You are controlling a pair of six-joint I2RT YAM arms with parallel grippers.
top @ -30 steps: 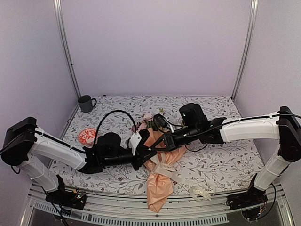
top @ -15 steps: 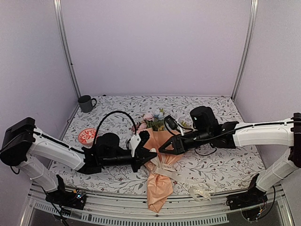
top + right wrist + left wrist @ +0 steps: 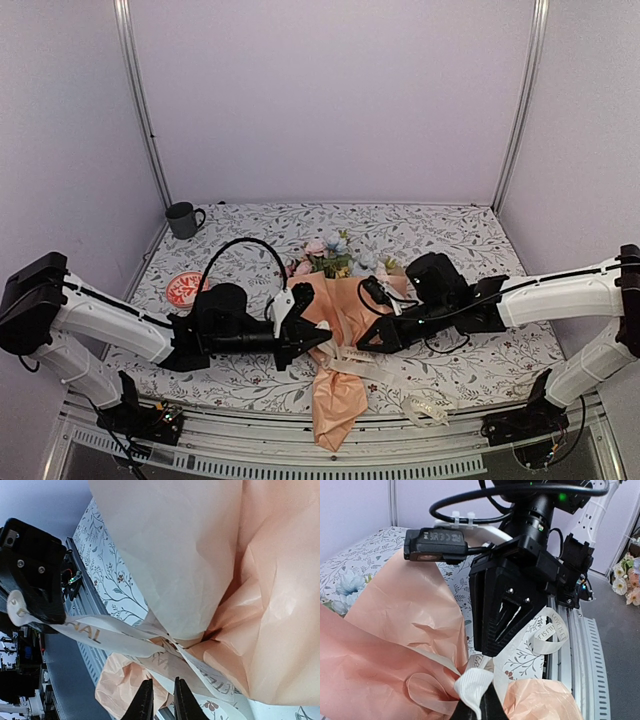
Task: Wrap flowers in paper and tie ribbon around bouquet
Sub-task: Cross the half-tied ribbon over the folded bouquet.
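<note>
The bouquet lies mid-table: pink, blue and yellow flowers (image 3: 335, 252) stick out of the peach paper (image 3: 335, 400) cone. A cream ribbon (image 3: 352, 362) with printed letters crosses the cone's pinched waist, and its tail trails toward the front rail. My left gripper (image 3: 321, 338) is at the waist's left side, shut on a ribbed white fold of ribbon (image 3: 472, 684). My right gripper (image 3: 369, 342) hovers just right of the waist. In the right wrist view its fingertips (image 3: 145, 702) stand a narrow gap apart over the ribbon (image 3: 100, 630) and paper (image 3: 200, 555), with nothing between them.
A dark mug (image 3: 183, 219) stands at the back left. A red-and-white dish (image 3: 185, 288) sits behind my left arm. A black cable (image 3: 240, 242) arcs over that arm. The metal front rail (image 3: 400, 455) runs under the cone's tail. Upright frame posts stand at both back corners.
My right arm has drawn back to the right and down, off the top of the bouquet, uncovering the flowers. Its jaws have parted. My left gripper has closed and barely moved.
</note>
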